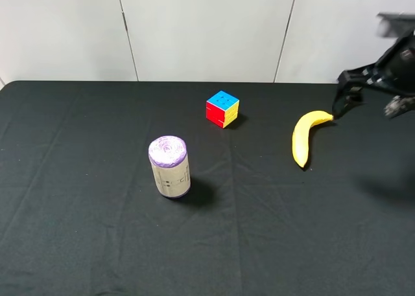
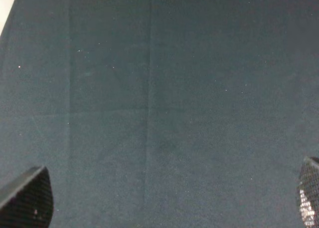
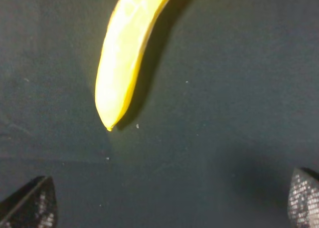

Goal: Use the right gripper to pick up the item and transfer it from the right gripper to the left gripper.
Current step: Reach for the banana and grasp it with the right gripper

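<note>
My high cam looks down at a slant on the whole black table (image 1: 78, 244), wall (image 1: 207, 30) at top of frame. Left wrist cam faces down, v. close, sees only table. Right wrist cam, also close, shares the banana (image 3: 124, 58) w/ high view, right side there.

The banana (image 1: 301, 138) is plain yellow and curved. It lies flat on the black surface (image 1: 97, 244) toward the right side, one tip at the far right and the other toward the front. The right claw (image 1: 345, 103) hangs spread wide close by its far tip, gripping nothing. The left claw (image 2: 164, 200) is spread wide above the surface.
</note>
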### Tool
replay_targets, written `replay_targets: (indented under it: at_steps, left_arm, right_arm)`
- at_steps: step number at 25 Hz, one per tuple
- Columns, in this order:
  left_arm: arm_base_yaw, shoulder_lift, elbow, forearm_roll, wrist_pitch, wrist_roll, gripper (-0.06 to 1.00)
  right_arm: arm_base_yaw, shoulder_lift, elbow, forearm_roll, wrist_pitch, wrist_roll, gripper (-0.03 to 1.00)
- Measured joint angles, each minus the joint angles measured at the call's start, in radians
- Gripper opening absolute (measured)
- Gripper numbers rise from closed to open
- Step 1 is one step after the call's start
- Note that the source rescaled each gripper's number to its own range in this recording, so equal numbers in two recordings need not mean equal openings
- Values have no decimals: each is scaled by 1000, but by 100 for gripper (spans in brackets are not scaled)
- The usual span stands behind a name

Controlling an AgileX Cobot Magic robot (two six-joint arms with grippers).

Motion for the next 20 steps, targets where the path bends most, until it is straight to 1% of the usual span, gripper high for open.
replay_targets:
  at_steps: [2,4,6,8,11,16,20]
  left_arm:
    - [0,0,0,0,0,0,96]
    - [0,0,0,0,0,0,96]
    - [0,0,0,0,0,0,96]
    - [0,0,0,0,0,0,96]
    - [0,0,0,0,0,0,96]
    - [0,0,0,0,0,0,96]
    - [0,0,0,-1,0,0,96]
  right_arm:
    - [46,40,0,-20,-9,11,100]
    - [83,78,0,-68,-26,67,100]
    - [102,119,0,-116,-36,120,100]
    - [108,154,0,-143,-52,147,100]
    - [108,202,0,-139,-71,155,100]
    - [108,249,0,-75,-131,135,100]
    - [108,285,-1,-58,-168,128,100]
